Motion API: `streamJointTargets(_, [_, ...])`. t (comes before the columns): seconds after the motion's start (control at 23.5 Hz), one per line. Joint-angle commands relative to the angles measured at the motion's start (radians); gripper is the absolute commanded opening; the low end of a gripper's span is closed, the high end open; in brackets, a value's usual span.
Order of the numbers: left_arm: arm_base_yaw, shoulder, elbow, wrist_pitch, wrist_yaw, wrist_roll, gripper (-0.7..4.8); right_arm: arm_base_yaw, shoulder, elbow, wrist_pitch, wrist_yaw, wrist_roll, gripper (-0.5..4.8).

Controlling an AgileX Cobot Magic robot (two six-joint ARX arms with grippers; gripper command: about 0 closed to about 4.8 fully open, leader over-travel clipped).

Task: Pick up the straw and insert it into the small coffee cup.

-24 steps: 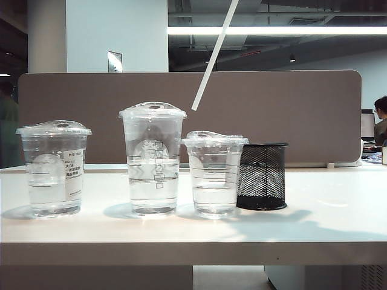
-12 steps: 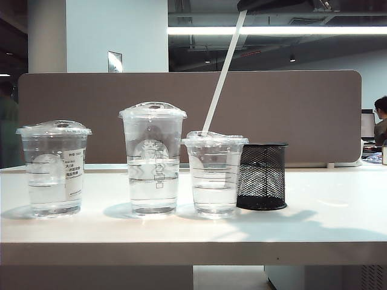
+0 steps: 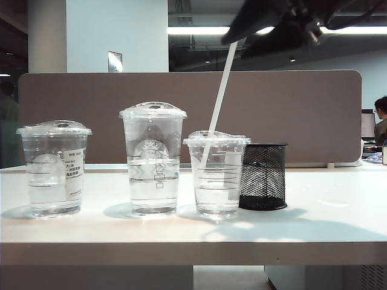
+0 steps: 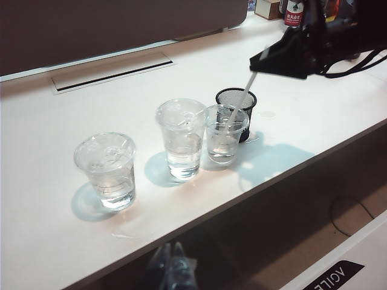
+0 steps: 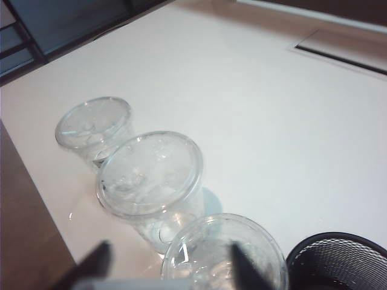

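In the exterior view, the long white plastic straw [image 3: 216, 106] leans through the lid of the small clear plastic coffee cup [image 3: 216, 175], its lower end inside, beside a black mesh pen holder [image 3: 263, 176] on the white table [image 3: 326, 223]. The right gripper [image 3: 266, 27] hovers at the straw's top.

In the left wrist view, the left gripper [image 4: 171, 266] hangs off the table edge; its jaws are shut on nothing.

In the right wrist view, the right gripper's fingers [image 5: 91, 263] stand wide apart above the cup.

A grey-brown partition [image 3: 187, 115] is standing behind the white desk [image 3: 314, 223]. A ceiling light strip [image 3: 199, 30] is glowing above, and a pale column [image 3: 97, 36] is rising behind.
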Motion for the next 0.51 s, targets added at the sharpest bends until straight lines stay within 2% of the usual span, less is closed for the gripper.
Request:
streamJointTargets(0.04, [0.000,0.001,0.002,0.013,0.001,0.004,-0.04,0.002,0.007,0.005,0.077,-0.016,-0.002,4.56])
streamJointTargets(0.17, [0.000,0.001,0.002,0.013,0.001,0.004,-0.05,0.002,-0.045,0.031,0.157,-0.019,0.027,4.58])
streamJointTargets(0.21, [0.000,0.001,0.002,0.013,0.000,0.004,-0.05,0.002,-0.065,0.044,0.155,-0.020,0.028,4.47])
streamJointTargets(0.26, [0.000,0.001,0.002,0.013,0.000,0.004,-0.05,0.002,-0.098,0.059,0.149,-0.020,0.028,4.07])
streamJointTargets(0.3, [0.000,0.001,0.002,0.013,0.000,0.004,-0.05,0.002,-0.124,0.069,0.145,-0.021,0.028,3.50])
streamJointTargets(0.38, [0.000,0.001,0.002,0.013,0.001,0.003,-0.04,0.002,-0.195,0.082,0.128,-0.021,0.027,0.76])
streamJointTargets(0.43, [0.000,0.001,0.002,0.013,0.002,0.003,-0.05,0.002,-0.238,0.082,0.119,-0.019,0.023,-0.08])
streamJointTargets(0.51, [0.000,0.001,0.002,0.013,0.003,0.003,-0.05,0.001,-0.348,0.081,0.055,0.030,0.021,-0.09])
